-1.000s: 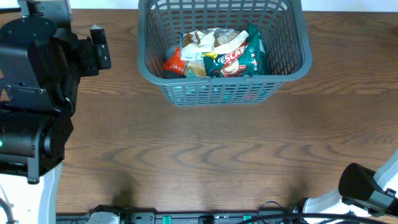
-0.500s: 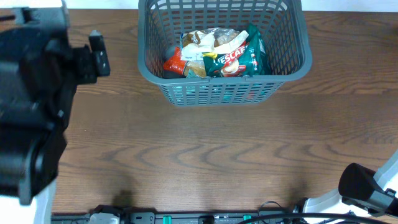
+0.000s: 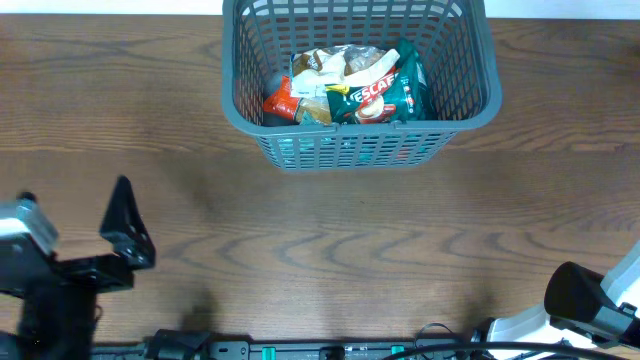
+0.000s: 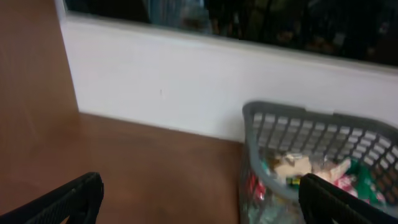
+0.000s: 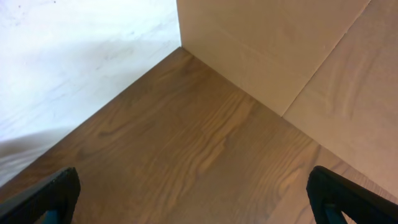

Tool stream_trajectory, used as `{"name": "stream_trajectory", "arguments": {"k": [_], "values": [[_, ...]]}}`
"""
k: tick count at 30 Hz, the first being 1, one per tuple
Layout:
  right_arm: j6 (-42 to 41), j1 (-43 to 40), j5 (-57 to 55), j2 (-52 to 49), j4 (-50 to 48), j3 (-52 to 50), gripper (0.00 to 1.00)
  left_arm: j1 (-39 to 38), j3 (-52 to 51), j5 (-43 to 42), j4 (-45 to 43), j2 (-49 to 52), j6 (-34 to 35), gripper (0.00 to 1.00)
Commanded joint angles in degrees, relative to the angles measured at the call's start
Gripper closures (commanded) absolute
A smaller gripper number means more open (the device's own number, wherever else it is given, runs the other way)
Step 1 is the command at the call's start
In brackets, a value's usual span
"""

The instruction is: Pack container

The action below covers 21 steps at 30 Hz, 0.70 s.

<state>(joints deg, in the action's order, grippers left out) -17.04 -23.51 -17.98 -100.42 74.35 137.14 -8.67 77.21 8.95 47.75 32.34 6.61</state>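
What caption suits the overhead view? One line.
Grey lattice basket holding a green Nescafe pouch and other packets.

The container (image 3: 350, 150), a dark grey rectangular plastic basket with slotted lattice sides and a thick rim, stands upright at the far middle of the wooden table (image 3: 350, 250). Inside lie a green Nescafé pouch (image 3: 385, 90), a red packet (image 3: 282, 102) and a clear bag (image 3: 335, 62).

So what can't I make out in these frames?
Container contents: overhead, lower items buried under the green Nescafe pack.
Packet labels: left wrist view, motion-blurred.
Right gripper: right wrist view, only fingertips show, cut by the bottom edge.
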Motion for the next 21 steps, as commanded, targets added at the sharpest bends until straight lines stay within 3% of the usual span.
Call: {"name": "stream_trajectory", "arguments": {"k": [1, 8, 13, 21], "values": [[-0.72, -0.31, -0.44, 0.66, 0.11, -0.04, 0.01, 0.37, -11.56, -0.90, -2.95, -6.67, 4.61, 0.01], [-0.74, -0.31, -0.42, 0.66, 0.11, -0.04, 0.01, 2.36, -35.26, -1.09, -14.97, -19.61, 11.56, 0.01], [-0.74, -0.31, -0.42, 0.66, 0.11, -0.04, 0.01, 3.93, -47.30, -4.09, -22.93, -24.61, 11.74, 0.01], [-0.74, -0.31, -0.42, 0.66, 0.11, -0.04, 0.01, 5.44, -55.98, -5.99, -28.68, -25.22, 11.72, 0.02]]}}
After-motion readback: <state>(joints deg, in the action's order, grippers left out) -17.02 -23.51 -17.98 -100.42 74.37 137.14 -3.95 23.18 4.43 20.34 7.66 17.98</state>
